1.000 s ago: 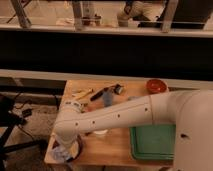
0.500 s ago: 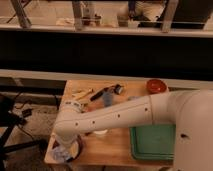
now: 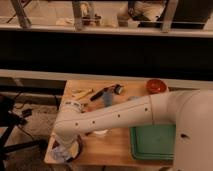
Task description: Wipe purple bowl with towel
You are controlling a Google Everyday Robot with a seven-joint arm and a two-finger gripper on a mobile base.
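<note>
At the table's (image 3: pixel 111 150) front left corner the gripper (image 3: pixel 69 148) hangs over the purple bowl (image 3: pixel 78 152) with its jaws spread wide, gripping nothing that I can make out. The towel (image 3: pixel 59 153) lies bunched in the bowl, so the next move is probably to pinch it firmly and sweep round the inside without nudging the bowl off the nearby edge. To the right, a white cup (image 3: pixel 100 132) sits just under the forearm and could be knocked, while the blue cup (image 3: pixel 108 98), green tray (image 3: pixel 152 142) and red bowl (image 3: pixel 156 86) stand well apart.
</note>
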